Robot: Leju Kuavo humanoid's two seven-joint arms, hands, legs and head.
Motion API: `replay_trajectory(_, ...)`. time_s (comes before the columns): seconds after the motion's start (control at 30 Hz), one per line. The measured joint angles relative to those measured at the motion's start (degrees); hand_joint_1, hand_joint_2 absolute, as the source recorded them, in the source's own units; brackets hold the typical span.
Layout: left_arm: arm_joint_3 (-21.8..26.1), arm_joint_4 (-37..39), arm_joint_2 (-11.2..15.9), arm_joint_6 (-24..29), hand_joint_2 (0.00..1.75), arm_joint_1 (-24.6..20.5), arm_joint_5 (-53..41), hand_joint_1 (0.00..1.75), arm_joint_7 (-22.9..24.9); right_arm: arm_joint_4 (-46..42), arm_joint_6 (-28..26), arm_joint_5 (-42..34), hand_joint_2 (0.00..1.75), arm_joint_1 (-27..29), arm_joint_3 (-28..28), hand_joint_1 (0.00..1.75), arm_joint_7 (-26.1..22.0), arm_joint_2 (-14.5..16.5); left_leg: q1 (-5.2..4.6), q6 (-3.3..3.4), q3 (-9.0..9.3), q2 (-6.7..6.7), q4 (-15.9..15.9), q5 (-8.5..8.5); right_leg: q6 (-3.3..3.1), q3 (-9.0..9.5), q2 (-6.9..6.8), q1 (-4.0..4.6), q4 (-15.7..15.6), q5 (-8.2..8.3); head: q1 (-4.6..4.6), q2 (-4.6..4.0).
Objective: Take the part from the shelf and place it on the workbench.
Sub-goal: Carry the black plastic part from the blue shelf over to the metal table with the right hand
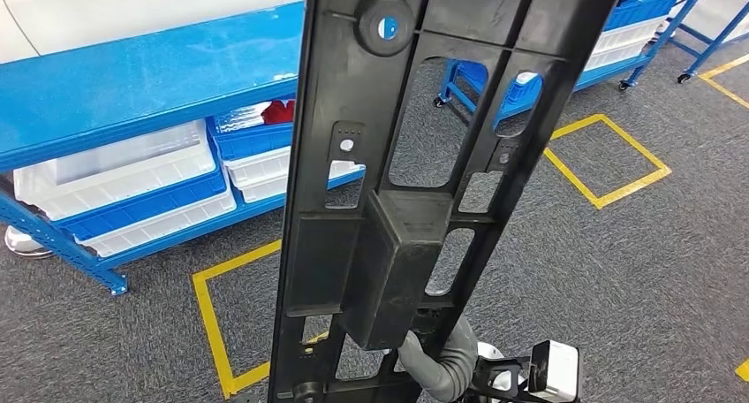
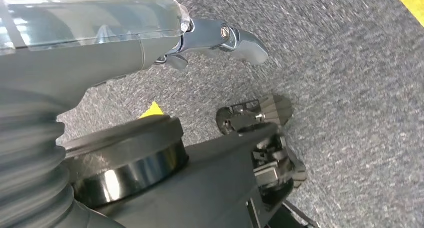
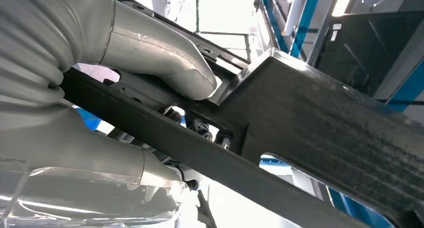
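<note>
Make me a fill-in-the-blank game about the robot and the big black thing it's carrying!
1. The robot's right hand holds a long plastic part whose colour is ____.
2. The square outlines taped on the grey carpet are ____.
3. The shelf behind the part is painted ____.
4. The left hand hangs over the floor and holds ____.

Missing words: black; yellow; blue; nothing
</note>
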Motion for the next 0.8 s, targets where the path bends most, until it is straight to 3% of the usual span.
replay_trajectory(0.07,0.0,0.0,0.0,0.0,1.75,-0.1,0.0,0.0,-0.1,0.1,0.0,0.0,1.75,0.0,0.0,1.75,-0.1,-0.1,-0.14,-0.17,0.17,0.6,0.0,-0.09,-0.58,4.56,-1.23,0.26,-8.4,3.5,0.0,0.0)
replay_trajectory(0.13,0.0,0.0,-0.1,0.0,1.75,-0.1,0.1,0.0,-0.1,0.1,0.0,0.0,1.75,0.0,0.0,1.75,-0.3,-0.1,-0.37,-0.62,0.22,1.05,0.1,-0.2,-1.36,7.27,-2.35,0.76,-13.8,4.91,-0.01,0.0)
replay_trajectory(0.23,0.0,0.0,-0.1,0.0,1.75,0.0,0.2,0.0,-0.1,0.1,0.0,-0.1,1.75,0.2,0.0,1.75,-0.4,-0.2,-0.49,-1.49,0.3,1.8,0.1,-0.39,-2.22,7.33,-1.69,0.86,-14.6,5.1,-0.01,0.0)
replay_trajectory(0.3,0.0,0.0,-0.1,0.0,1.75,0.0,0.2,0.0,-0.1,0.1,0.1,-0.1,1.75,0.3,0.1,1.75,-0.4,-0.2,-0.4,-2.08,-0.26,0.85,1.8,-1.81,-2.81,7.52,-1.01,0.49,-15.2,5.47,-0.02,0.0)
replay_trajectory(0.4,0.1,0.0,0.0,0.0,1.75,0.3,0.3,0.0,-0.1,0.3,0.1,-0.2,1.75,0.3,0.2,1.75,-0.4,-0.3,-0.13,-2.67,-4.61,-1.13,11.4,-6.94,-3.35,7.46,0.14,0.46,-15.4,5.71,-0.02,0.0)
replay_trajectory(0.43,0.1,0.0,0.0,0.0,1.75,0.5,0.4,0.0,-0.1,0.3,0.1,-0.3,1.75,0.3,0.2,1.75,-0.4,-0.3,-0.09,-2.78,-5.98,-1.3,14.4,-7.83,-3.41,7.4,0.62,0.5,-15.3,5.72,-0.02,0.0)
replay_trajectory(0.47,0.1,0.0,0.0,0.0,1.75,0.6,0.4,0.0,-0.1,0.4,0.1,-0.3,1.75,0.4,0.2,1.75,-0.4,-0.3,-0.06,-2.84,-6.55,-1.4,15.5,-7.63,-3.41,7.36,1.13,0.52,-15.2,5.72,-0.02,0.0)
replay_trajectory(0.5,0.1,0.0,0.0,0.0,1.75,0.7,0.4,0.0,-0.1,0.5,0.1,-0.4,1.75,0.4,0.2,1.75,-0.4,-0.3,-0.01,-2.85,-6.03,-1.47,14.4,-6.31,-3.37,7.37,1.64,0.51,-15.1,5.7,-0.02,0.0)
replay_trajectory(0.53,0.1,0.0,0.0,0.0,1.75,0.7,0.3,0.0,-0.1,0.5,0.0,-0.5,1.75,0.4,0.2,1.75,-0.4,-0.3,0.07,-2.81,-4.59,-1.74,11.3,-4.26,-3.28,7.39,2.15,0.48,-14.9,5.65,-0.02,0.0)
replay_trajectory(0.6,0.1,0.0,0.0,0.0,1.75,0.7,0.3,0.0,-0.1,0.5,0.0,-0.6,1.75,0.4,0.2,1.75,-0.4,-0.3,0.3,-2.53,-1.25,-3.51,4.2,-1.36,-2.88,7.19,3.13,0.52,-14.4,5.46,-0.02,0.0)
replay_trajectory(0.67,0.1,0.0,0.0,0.0,1.75,0.7,0.3,0.0,-0.1,0.5,-0.1,-0.6,1.75,0.3,0.3,1.75,-0.2,-0.2,0.35,-2.09,0.15,-4.82,1.0,-0.93,-2.2,6.66,3.92,0.55,-14.0,5.51,-0.02,0.0)
replay_trajectory(0.73,0.1,0.0,0.0,0.0,1.75,0.7,0.3,0.0,-0.1,0.5,-0.1,-0.8,1.75,0.3,0.3,1.75,0.1,-0.2,0.29,-1.43,0.14,-4.27,0.8,-0.79,-1.43,6.28,4.64,0.43,-14.0,5.71,-0.02,0.0)
replay_trajectory(0.8,0.1,0.0,0.0,0.1,1.75,0.5,0.2,0.0,-0.1,0.4,-0.1,-1.0,1.75,0.3,0.3,1.75,0.3,-0.2,0.38,-0.61,0.23,-3.31,0.3,-0.46,-0.81,5.51,3.63,0.39,-12.5,4.62,-0.02,0.0)
